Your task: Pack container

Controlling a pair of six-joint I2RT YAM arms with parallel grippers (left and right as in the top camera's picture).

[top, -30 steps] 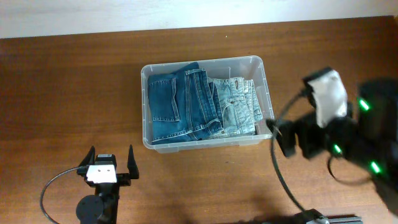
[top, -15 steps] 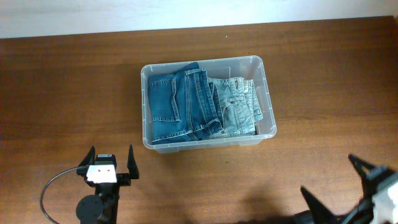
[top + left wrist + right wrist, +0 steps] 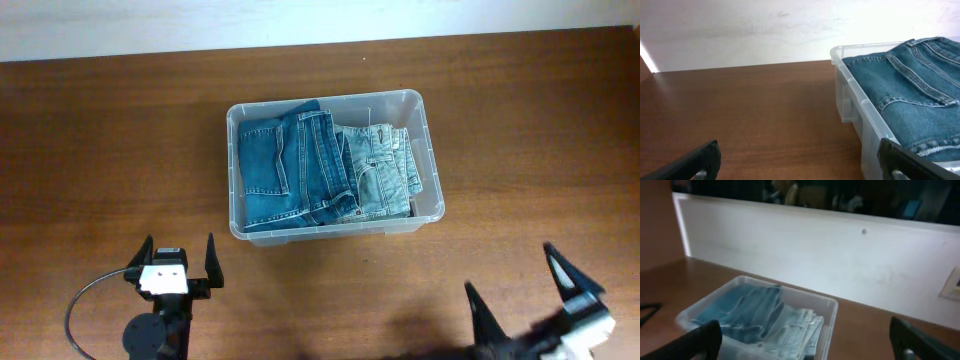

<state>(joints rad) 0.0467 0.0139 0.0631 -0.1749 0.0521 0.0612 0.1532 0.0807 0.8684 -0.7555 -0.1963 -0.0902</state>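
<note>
Two open, empty: left pincer [image 3: 179, 245], right pincer [image 3: 508, 268], both apart from container [image 3: 330, 99]. Inside lay dark jeans [image 3: 275, 170] beside pale jeans [image 3: 382, 172].

The overhead view is bright and sharp, with even light on the desk [image 3: 100, 150]. The left wrist view is clear, with a bright strip at 9 o'clock. The right wrist view is blurry, and dark at 12 o'clock.

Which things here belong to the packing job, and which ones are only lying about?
Belongs to the job: container; dark jeans and light jeans folded inside it; left gripper and right gripper, both open.
Only surroundings: table; wall.
</note>
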